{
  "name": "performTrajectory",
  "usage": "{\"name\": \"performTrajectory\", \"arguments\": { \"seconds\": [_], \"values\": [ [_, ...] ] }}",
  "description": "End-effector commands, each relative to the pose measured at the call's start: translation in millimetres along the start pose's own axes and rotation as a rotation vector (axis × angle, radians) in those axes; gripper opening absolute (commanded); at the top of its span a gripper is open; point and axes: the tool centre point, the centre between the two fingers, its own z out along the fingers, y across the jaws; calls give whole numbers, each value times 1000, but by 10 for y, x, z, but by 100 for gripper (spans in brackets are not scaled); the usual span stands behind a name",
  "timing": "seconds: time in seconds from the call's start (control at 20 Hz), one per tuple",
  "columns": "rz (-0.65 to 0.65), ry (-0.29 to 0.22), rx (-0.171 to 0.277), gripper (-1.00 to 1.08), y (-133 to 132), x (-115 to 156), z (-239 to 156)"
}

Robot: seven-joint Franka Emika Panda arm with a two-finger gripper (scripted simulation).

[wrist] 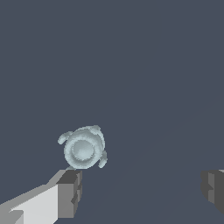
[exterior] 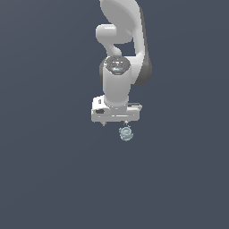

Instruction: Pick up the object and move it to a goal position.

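Note:
The object (exterior: 126, 133) is a tiny pale blue-grey, glassy roundish lump lying on the dark grey floor. In the exterior view it sits just below the fingertip on that view's right. My white gripper (exterior: 115, 123) hangs over the floor on the white arm, pointing down, with its jaws wide apart and nothing between them. The wrist view shows the object (wrist: 84, 148) with small nubs around its rim, close to the tip of one grey finger (wrist: 70, 192). It lies off the line between the fingers, not in the gap of the gripper (wrist: 141, 183). The other finger (wrist: 213, 188) is far from it.
A plain dark grey floor (exterior: 53, 179) fills both views. The white arm (exterior: 118, 40) rises behind the gripper in the exterior view. Nothing else shows.

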Motion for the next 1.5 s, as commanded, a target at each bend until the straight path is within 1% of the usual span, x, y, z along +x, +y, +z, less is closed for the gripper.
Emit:
{"name": "performTrajectory", "arguments": {
  "seconds": [0.0, 0.15, 0.45, 0.7, 0.95, 1.25, 1.45],
  "values": [
    [0, 0, 0, 100, 0, 0, 0],
    [10, -2, 2, 100, 25, 0, 7],
    [66, -11, 12, 100, 160, -1, 8],
    [54, -10, 11, 100, 129, -2, 30],
    [-13, -6, 10, 100, -38, -15, 189],
    [-155, 3, 12, 100, -400, -73, 505],
    [-221, 8, 16, 100, -570, -113, 646]
  ]
}}
